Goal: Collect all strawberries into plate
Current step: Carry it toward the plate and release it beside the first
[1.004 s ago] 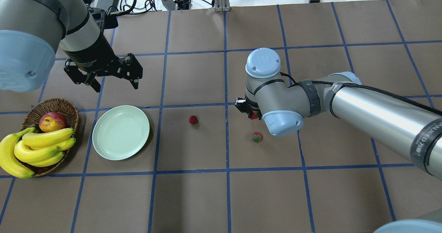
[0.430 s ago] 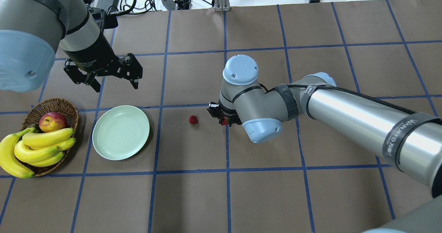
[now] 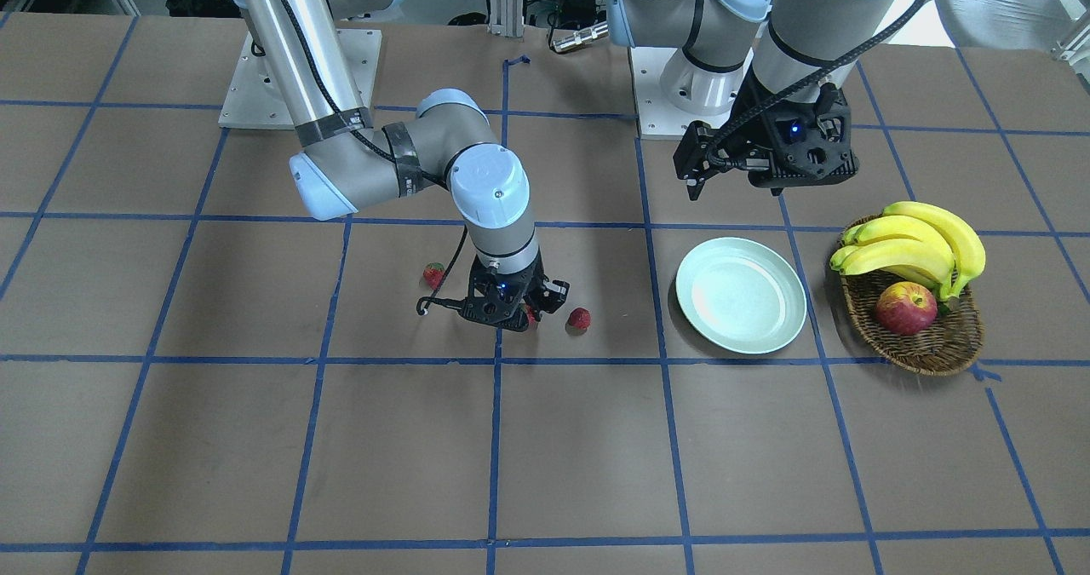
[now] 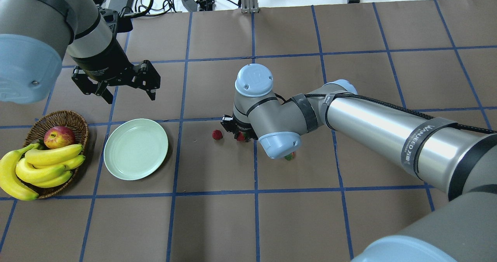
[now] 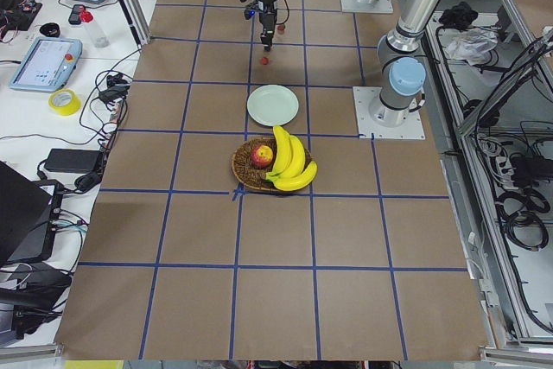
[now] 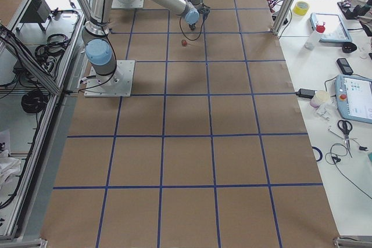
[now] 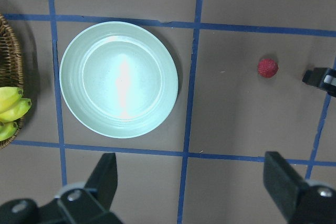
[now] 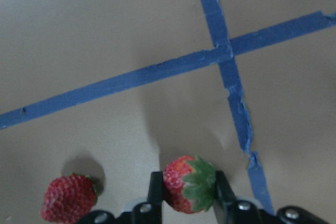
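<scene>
My right gripper point(image 4: 237, 134) is shut on a strawberry point(image 8: 189, 190) and holds it just above the table; it also shows in the front view point(image 3: 519, 313). A second strawberry point(image 4: 217, 134) lies on the table just to its left, also in the right wrist view point(image 8: 69, 199) and the left wrist view point(image 7: 268, 67). A third strawberry point(image 3: 434, 274) lies behind the right arm, mostly hidden under its elbow in the overhead view point(image 4: 289, 157). The mint-green plate point(image 4: 136, 148) is empty. My left gripper point(image 4: 130, 95) hangs open above and behind the plate point(image 7: 118, 79).
A brown wicker basket point(image 4: 58, 116) with bananas point(image 4: 50, 165) and an apple point(image 4: 59, 136) stands left of the plate. Blue tape lines grid the brown table. Cables and boxes lie beyond the far edge.
My right arm has moved left with the strawberry in its gripper, close to the loose strawberry. The left arm has not moved.
</scene>
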Controlling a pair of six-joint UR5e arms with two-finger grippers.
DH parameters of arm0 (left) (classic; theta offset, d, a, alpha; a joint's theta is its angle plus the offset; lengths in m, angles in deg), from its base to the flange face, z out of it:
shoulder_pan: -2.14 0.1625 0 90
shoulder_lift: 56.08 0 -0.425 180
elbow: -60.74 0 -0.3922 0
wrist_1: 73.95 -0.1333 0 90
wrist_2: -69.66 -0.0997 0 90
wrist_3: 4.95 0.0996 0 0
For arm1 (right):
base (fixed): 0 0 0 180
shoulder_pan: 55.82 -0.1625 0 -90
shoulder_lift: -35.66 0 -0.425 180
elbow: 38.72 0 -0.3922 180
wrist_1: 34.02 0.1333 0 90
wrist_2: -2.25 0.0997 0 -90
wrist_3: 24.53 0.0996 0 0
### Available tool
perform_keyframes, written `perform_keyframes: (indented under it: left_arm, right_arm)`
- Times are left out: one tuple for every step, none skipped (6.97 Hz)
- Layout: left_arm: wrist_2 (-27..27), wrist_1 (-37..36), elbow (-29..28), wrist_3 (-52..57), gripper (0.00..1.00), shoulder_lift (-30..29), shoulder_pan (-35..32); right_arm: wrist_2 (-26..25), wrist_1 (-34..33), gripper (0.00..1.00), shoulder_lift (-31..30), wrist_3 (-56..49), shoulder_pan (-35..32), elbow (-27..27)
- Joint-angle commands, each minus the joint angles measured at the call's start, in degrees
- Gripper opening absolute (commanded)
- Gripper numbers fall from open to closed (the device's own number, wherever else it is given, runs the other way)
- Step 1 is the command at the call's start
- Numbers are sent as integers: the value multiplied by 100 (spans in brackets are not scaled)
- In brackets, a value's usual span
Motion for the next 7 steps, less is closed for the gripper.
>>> perform_keyframes:
  left_arm:
    - [0,0,7,0,100,0,0]
    - [-8,0,-2,0,100,0,0]
    - [0,0,7,0,100,0,0]
    - [0,0,7,0,100,0,0]
    - [0,0,7,0,100,0,0]
    - [-8,0,7,0,100,0,0]
    - [-8,0,7,0,100,0,0]
  right_arm:
    - [-140,237,100,-169,-33,1,38]
    - [-454,596,100,-397,-295,88,38]
    - [-579,773,100,-695,-480,185,-66]
    - [-615,1219,100,-968,-743,447,-154]
    - [-833,1319,99,-1249,-1163,728,-503]
    - [-878,1024,96,-1434,-1402,896,-1038]
    - [-792,325,96,-1384,-1361,915,-1400]
